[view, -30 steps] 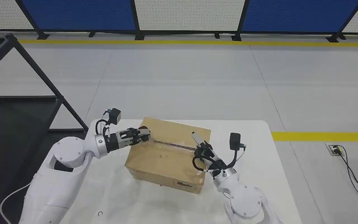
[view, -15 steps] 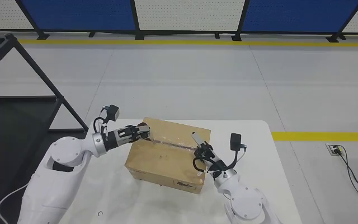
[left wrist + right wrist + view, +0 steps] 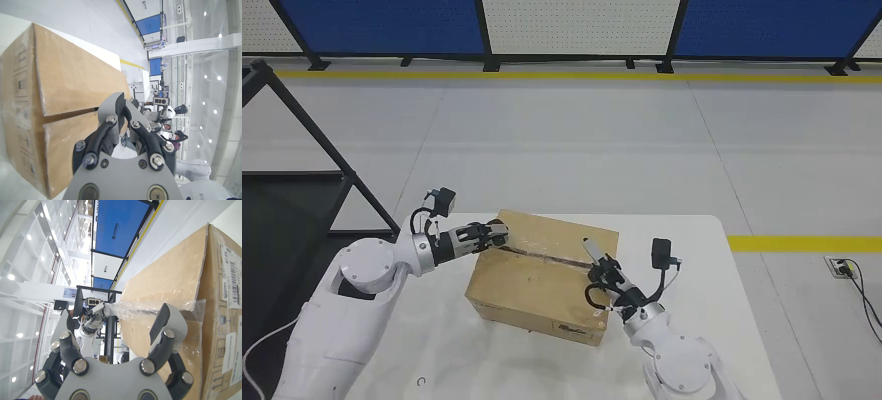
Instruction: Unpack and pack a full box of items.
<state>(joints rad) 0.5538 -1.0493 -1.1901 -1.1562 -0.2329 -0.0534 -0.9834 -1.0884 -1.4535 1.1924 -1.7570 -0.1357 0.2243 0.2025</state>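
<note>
As the left jaws pinch the clear tape [image 3: 130, 310], partly peeled from the seam of the cardboard box [image 3: 542, 290] on the surface [image 3: 692, 250], the pull should run low along that seam; the right jaws, spread wide at the box's other end, could brace it.

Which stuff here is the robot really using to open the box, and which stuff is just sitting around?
For the job: box, clear tape on its top, left hand pinching the tape, right hand open beside the box.

Just around: black frame, blue panels, socket on the floor.
</note>
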